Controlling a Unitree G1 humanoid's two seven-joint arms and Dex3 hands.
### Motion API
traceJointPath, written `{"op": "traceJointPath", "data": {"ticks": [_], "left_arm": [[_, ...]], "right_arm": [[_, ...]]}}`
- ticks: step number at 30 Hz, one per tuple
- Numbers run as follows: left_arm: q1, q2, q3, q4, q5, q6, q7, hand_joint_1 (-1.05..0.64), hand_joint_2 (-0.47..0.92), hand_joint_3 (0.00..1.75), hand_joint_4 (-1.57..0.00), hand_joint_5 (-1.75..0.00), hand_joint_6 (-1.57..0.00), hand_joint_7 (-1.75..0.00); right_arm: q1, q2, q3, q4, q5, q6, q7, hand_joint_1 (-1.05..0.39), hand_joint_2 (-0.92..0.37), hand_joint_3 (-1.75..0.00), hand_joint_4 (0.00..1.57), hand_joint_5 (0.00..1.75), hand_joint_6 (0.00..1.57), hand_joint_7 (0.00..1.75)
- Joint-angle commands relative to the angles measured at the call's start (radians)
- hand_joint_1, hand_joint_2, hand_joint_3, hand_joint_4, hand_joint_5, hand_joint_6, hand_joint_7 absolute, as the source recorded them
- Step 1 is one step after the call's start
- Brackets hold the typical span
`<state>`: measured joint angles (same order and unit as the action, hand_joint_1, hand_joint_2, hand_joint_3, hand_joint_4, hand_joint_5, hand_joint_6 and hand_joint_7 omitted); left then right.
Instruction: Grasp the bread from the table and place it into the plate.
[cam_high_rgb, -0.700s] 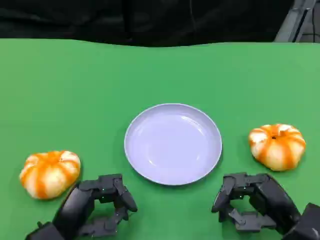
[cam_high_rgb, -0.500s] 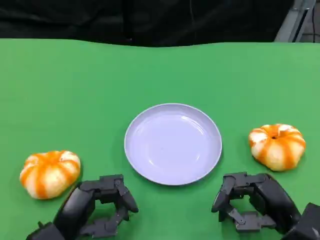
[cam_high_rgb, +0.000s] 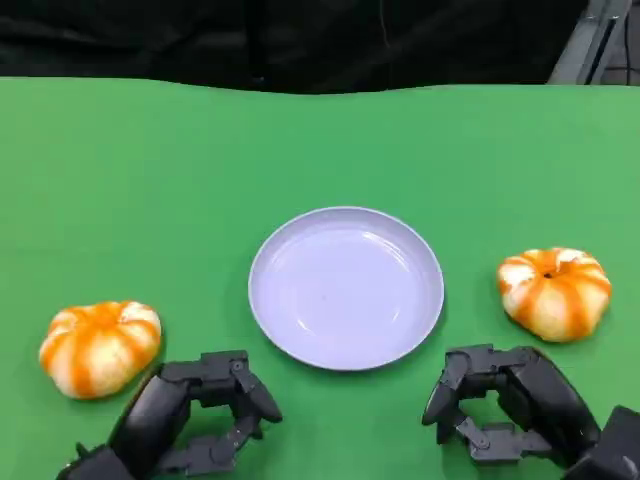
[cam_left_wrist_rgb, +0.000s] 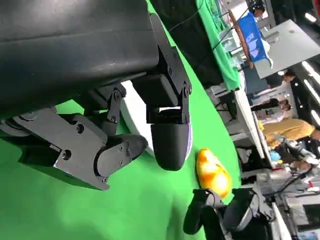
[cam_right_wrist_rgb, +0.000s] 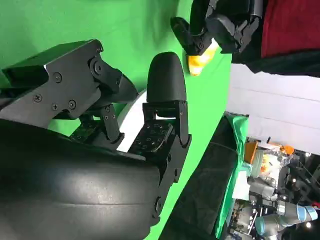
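— How are my hands now?

— In the head view the left hand (cam_high_rgb: 195, 415) is at the lower left and the right hand (cam_high_rgb: 500, 405) at the lower right. Both hold nothing, with the fingers nearly closed, low over the green tabletop (cam_high_rgb: 150, 180).

— And the bread?

— One bread (cam_high_rgb: 99, 346) lies at the left, near the left hand. The other bread (cam_high_rgb: 555, 292) lies at the right, above the right hand. The plate (cam_high_rgb: 346, 287) sits between them and has nothing in it.

— What can go wrong?

— I think the round loaf may roll or slip from the fingers if I close off-centre. I could also push the plate.

— Its long axis?

— It is almost round, top up, so I see no clear long axis.
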<state>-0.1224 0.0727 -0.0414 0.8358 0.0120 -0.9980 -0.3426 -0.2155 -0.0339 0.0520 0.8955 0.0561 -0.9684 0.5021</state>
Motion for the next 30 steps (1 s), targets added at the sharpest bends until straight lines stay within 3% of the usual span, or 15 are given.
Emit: {"op": "traceJointPath", "data": {"ticks": [1, 6, 8, 11, 18, 23, 30], "left_arm": [[0.003, 0.024, 0.009, -0.022, 0.025, 0.005, 0.042, -0.15, 0.91, 0.27, -1.01, -0.31, -1.12, -0.08], [0.009, 0.020, 0.007, -0.032, 0.018, 0.013, 0.051, -0.17, 0.92, 0.20, -0.98, -0.07, -1.01, -0.01], [0.010, 0.020, 0.007, -0.034, 0.019, 0.014, 0.052, -0.18, 0.92, 0.19, -0.97, -0.06, -1.01, -0.01], [0.015, 0.018, 0.012, -0.043, 0.003, 0.011, 0.049, -0.21, 0.92, 0.18, -0.90, -0.02, -0.86, 0.00], [0.032, 0.021, 0.030, -0.090, -0.018, -0.007, 0.062, -0.48, 0.92, 0.15, -0.77, 0.00, -0.60, 0.00], [0.051, 0.030, 0.057, -0.142, -0.033, -0.020, 0.078, -0.62, 0.92, 0.14, -0.66, 0.00, -0.53, 0.00], [0.080, 0.054, 0.090, -0.234, -0.025, -0.013, 0.097, -0.69, 0.92, 0.09, -0.63, 0.00, -0.50, 0.00]], "right_arm": [[-0.002, -0.007, -0.003, 0.003, 0.006, -0.003, -0.003, 0.07, -0.60, -0.99, 0.94, 1.38, 0.97, 1.04], [-0.003, -0.008, -0.004, 0.007, 0.006, -0.004, -0.002, 0.07, -0.61, -0.99, 0.95, 1.38, 0.97, 1.03], [-0.003, -0.008, -0.004, 0.007, 0.006, -0.005, -0.002, 0.07, -0.60, -0.99, 0.95, 1.37, 0.97, 1.03], [-0.002, -0.007, -0.005, 0.008, 0.010, 0.003, 0.002, 0.07, -0.60, -0.98, 0.94, 1.37, 0.97, 1.03], [-0.002, -0.007, -0.005, 0.011, 0.008, 0.001, 0.000, 0.07, -0.61, -0.97, 0.94, 1.37, 0.97, 1.02], [-0.002, -0.007, -0.006, 0.017, 0.011, 0.000, 0.004, 0.07, -0.62, -0.97, 0.95, 1.36, 0.97, 1.02], [-0.001, -0.008, -0.005, 0.018, 0.005, -0.005, 0.000, 0.06, -0.62, -0.95, 0.95, 1.36, 0.98, 1.01]]}}
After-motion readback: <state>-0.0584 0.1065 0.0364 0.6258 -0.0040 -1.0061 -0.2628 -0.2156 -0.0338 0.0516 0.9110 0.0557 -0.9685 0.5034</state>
